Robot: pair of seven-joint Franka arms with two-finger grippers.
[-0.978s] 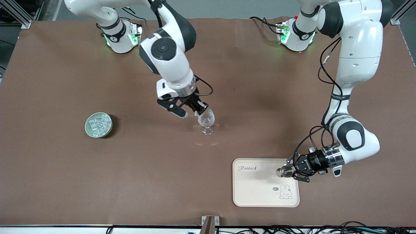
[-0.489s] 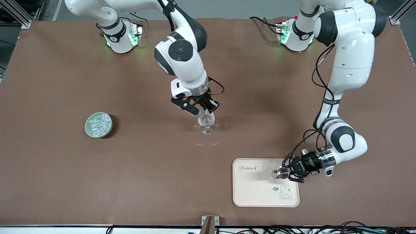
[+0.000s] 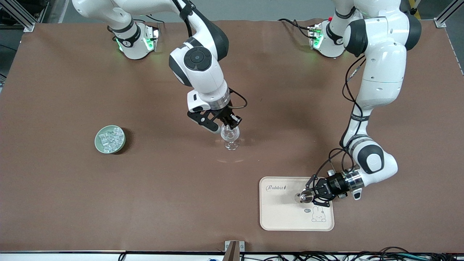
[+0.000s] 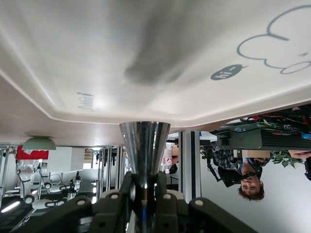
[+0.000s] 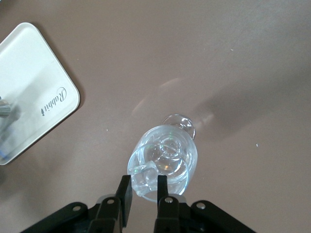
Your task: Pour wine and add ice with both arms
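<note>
While left gripper (image 3: pixel 314 194) hangs over the tray (image 3: pixel 279 217), its fingers are clamped on a small metal cup (image 3: pixel 303 197), cup upright with wide end pointing down at the tray. No liquid visible in it.

Right gripper (image 3: pixel 226 125) sits directly over the stemmed glass (image 3: pixel 231 137), mid-table. Fingers nearly together and, in the right wrist view, appear to pinch one cube (image 5: pixel 146 174) at the glass rim. Can't be fully sure it's held vs. resting inside.

Rest of the ice (image 3: pixel 110 139) is heaped in a green bowl (image 3: pixel 97 139), well apart from the glass, toward the right arm's end of the table.

Handling, est.: cubes light, hard, prob. slick, so take across two flat faces w/ a narrow pinch, one at a time. Glass is fragile and top-heavy on its stem; release the cube low, centred over the opening, and don't nudge the rim. Cup rigid, smooth; grip at the waist looks sound.
</note>
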